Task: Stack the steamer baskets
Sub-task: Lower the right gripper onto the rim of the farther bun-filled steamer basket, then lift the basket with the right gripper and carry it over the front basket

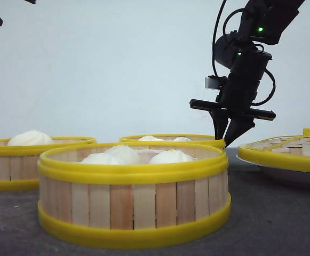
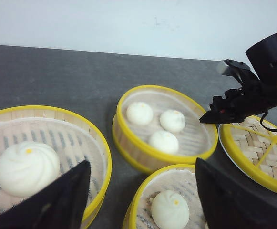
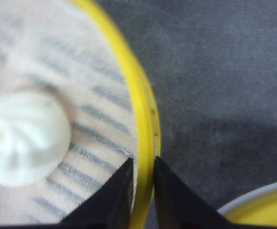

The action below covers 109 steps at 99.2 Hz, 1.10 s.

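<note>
Dark grey worktop (image 1: 272, 224) holds three steamer baskets, and the right gripper (image 3: 142, 167) is pinching the back basket's (image 2: 164, 126) yellow rim beside the lid (image 1: 291, 148), ready to lift it, while the left gripper's (image 2: 143, 191) fingers hang spread.

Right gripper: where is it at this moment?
In the front view the right gripper is right of centre, at the far steamer basket's right-hand rim, left of the lid. Its wrist view shows the fingers straddling that yellow rim.

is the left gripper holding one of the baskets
No, the left gripper hangs open above the steamer baskets, touching none.
</note>
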Available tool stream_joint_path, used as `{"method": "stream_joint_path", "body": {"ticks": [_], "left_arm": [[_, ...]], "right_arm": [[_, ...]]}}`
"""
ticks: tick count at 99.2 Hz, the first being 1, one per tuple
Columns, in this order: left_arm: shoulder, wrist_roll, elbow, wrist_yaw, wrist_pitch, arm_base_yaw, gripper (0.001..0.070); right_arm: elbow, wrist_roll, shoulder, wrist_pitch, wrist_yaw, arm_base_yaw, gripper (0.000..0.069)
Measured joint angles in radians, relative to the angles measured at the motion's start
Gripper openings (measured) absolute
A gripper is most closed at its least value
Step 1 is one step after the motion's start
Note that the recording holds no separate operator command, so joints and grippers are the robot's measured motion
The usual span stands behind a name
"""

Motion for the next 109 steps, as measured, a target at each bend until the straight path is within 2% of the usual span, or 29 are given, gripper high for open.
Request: {"method": "stream_joint_path", "body": {"ticks": [17,33,59,80,98,109], "left_arm": [[0.000,0.000,0.000,0.000,0.000,-0.005,0.0422],[0.000,0.000,0.000,0.000,0.000,-0.005,0.0422],[0.000,0.000,0.000,0.000,0.000,-0.005,0.0422],[-0.001,0.000,0.000,0.000,-0.021,-0.005,0.0422],[-0.021,0.000,0.000,0.000,-0.042,-0.005,0.0422],[-0.046,0.000,0.000,0.000,-0.048,-0.005,0.0422]], "right_arm": [[0.000,0.023,0.000,0.008,0.043,0.013,0.0033],[0.010,0.049,0.004,0.004,0.040,0.013,0.0033],[0.143,0.021,-0.010,-0.097,0.025,0.009,0.0033],[0.180,-0.072,-0.195,-0.155,0.003,0.006,0.0033],[0.193,-0.146,-0.387,-0.262,-0.129,0.006,0.0033],[0.193,-0.197,-0.473,-0.349,-0.146,0.023,0.0033]]}}
